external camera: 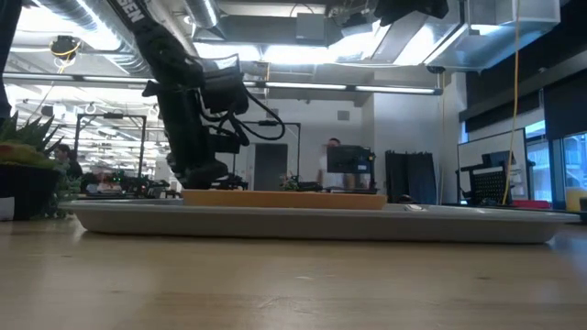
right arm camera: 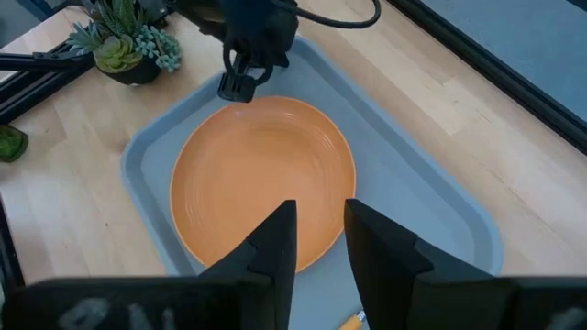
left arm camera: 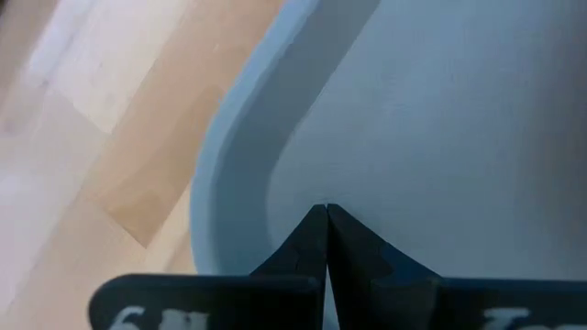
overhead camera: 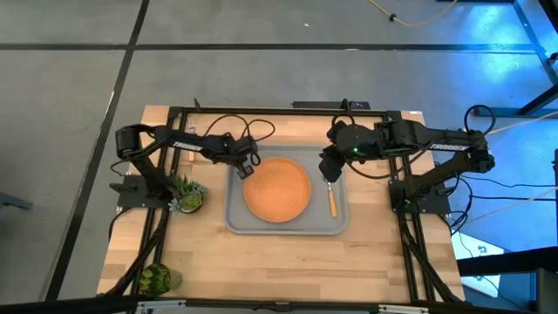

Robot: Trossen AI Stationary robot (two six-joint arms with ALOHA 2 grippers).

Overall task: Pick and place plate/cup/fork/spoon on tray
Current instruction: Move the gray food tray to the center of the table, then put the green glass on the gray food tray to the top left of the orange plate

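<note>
On the tray (overhead camera: 235, 218), unmarked plate (overhead camera: 277, 189)

Your overhead camera looked down at a slant; the low one sat level; both shared the tray (overhead camera: 235, 220).

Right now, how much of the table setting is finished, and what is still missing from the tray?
Done: the plate lies on the tray, and one orange-handled utensil lies beside it; which one, I cannot tell. In hand: nothing. The left pincer is shut and empty over the tray's corner; the right pincer is open above the utensil. Left: the cup, on the table, and the second utensil, at the back left of the table.
</note>
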